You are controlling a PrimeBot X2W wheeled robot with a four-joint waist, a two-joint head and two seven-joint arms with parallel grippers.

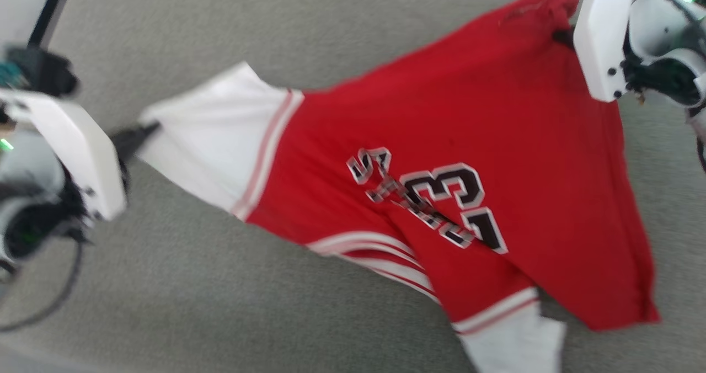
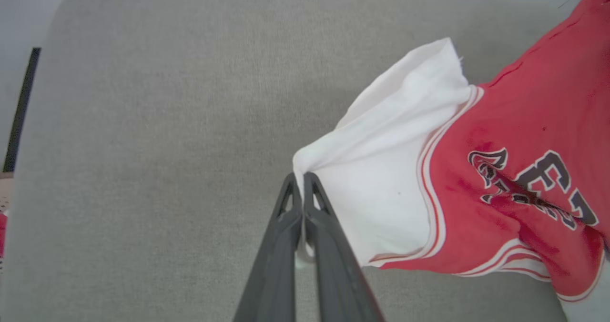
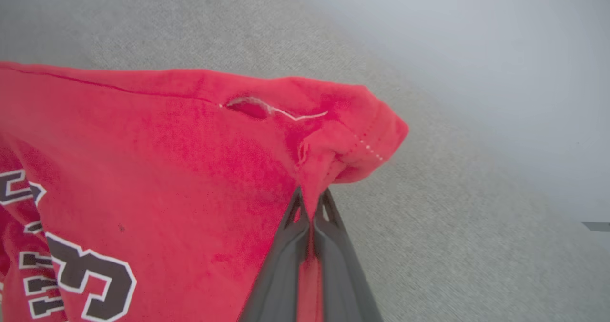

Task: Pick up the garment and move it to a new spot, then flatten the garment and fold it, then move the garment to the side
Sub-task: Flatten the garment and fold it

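In the head view you see the garment (image 1: 441, 158) spread out over the grey surface (image 1: 276, 31), with the red body and the black "23" (image 1: 458, 202) in its middle. The left gripper (image 1: 150, 128) meets the garment at its white corner. The right gripper (image 1: 562, 35) is at the opposite red corner, mostly hidden behind its white housing. The picture is blurred, so you cannot tell here if the garment lies on the surface or hangs above it.

In the left wrist view the left gripper (image 2: 301, 179) has its two dark fingers pressed together on a pinch of white cloth at the garment's (image 2: 514, 112) corner. The striped trim and the red part begin just beside this white part. The grey surface (image 2: 143, 169) is under the garment.

In the right wrist view the right gripper (image 3: 310, 203) is closed on a fold of red cloth. This fold is near the garment's (image 3: 167, 145) hemmed corner, just beside a small torn seam (image 3: 257, 107). The grey surface (image 3: 429, 241) lies beneath the garment.
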